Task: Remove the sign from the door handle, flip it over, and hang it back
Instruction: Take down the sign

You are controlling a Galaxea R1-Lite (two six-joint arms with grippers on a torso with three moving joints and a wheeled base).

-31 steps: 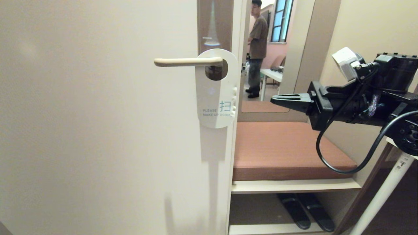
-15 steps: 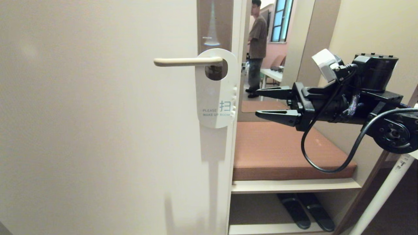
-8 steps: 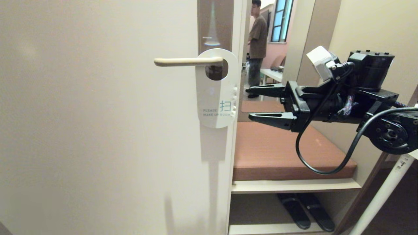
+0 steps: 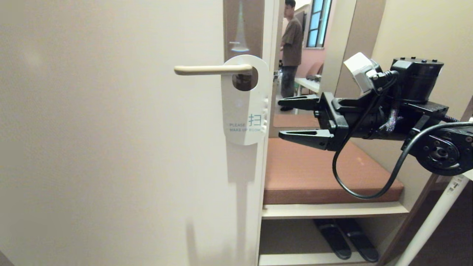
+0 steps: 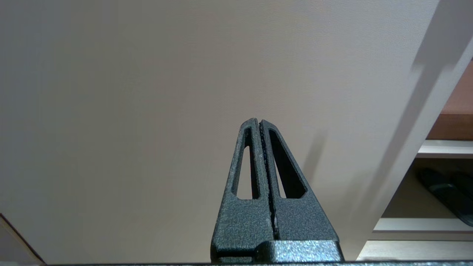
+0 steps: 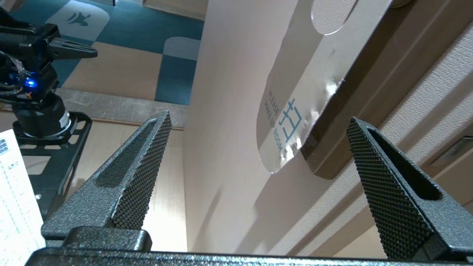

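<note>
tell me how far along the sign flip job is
Nothing is finished: the sign hangs on the door handle with its white "PLEASE MAKE UP ROOM" face outward. In hand: the right gripper is open beside the sign's lower edge, not touching it. The left gripper is shut, parked low by the door. Left: grip, lift off, flip, rehang.

Soft warm light, glare on sign (image 6: 295, 96)
</note>
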